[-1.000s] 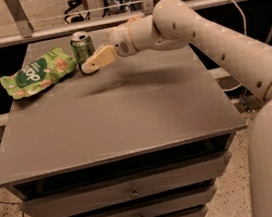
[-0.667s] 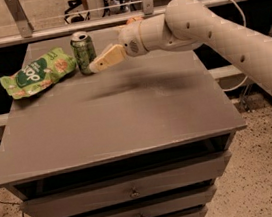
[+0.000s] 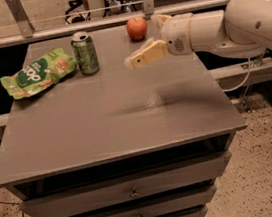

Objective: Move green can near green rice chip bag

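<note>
The gripper [image 3: 141,57], above the tabletop [image 3: 117,118] to the right of the green can [image 3: 85,53], is slightly blurred, but its pale fingers and outline can be made out. Its arm [image 3: 235,21] runs out past the right edge (the shoulder end lies outside the view). The pale markings on the can are too small to read, and so is most of the white lettering on the green rice chip bag [image 3: 38,74]. The drawers [image 3: 133,194] under the tabletop are cut off by the bottom edge.

- You have one view: high, front of the table [image 3: 128,126], angled down across it, mid-range.
- The gripper [image 3: 144,54] hangs right of centre, over the far half.
</note>
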You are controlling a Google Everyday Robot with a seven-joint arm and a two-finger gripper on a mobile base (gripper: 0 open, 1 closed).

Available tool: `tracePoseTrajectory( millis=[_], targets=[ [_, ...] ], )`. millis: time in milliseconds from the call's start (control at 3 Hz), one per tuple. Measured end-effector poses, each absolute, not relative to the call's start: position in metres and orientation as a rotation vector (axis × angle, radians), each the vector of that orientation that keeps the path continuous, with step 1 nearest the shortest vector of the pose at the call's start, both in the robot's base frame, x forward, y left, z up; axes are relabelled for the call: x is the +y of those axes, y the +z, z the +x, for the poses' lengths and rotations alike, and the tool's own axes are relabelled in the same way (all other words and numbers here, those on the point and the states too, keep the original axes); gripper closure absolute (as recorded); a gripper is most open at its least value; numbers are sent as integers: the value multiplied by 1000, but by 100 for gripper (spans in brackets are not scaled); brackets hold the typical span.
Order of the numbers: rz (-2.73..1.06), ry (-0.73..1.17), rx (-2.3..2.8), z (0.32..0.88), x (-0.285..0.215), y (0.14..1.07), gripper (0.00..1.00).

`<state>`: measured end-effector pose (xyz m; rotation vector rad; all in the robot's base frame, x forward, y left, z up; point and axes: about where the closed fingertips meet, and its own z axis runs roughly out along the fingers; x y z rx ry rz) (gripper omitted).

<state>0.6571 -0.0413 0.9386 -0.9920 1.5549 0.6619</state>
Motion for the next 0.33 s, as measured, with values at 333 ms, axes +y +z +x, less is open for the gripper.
tracePoseTrajectory(
  millis=[333],
  targets=[
    [-915,596,1580,647,-102,941,0]
  ],
)
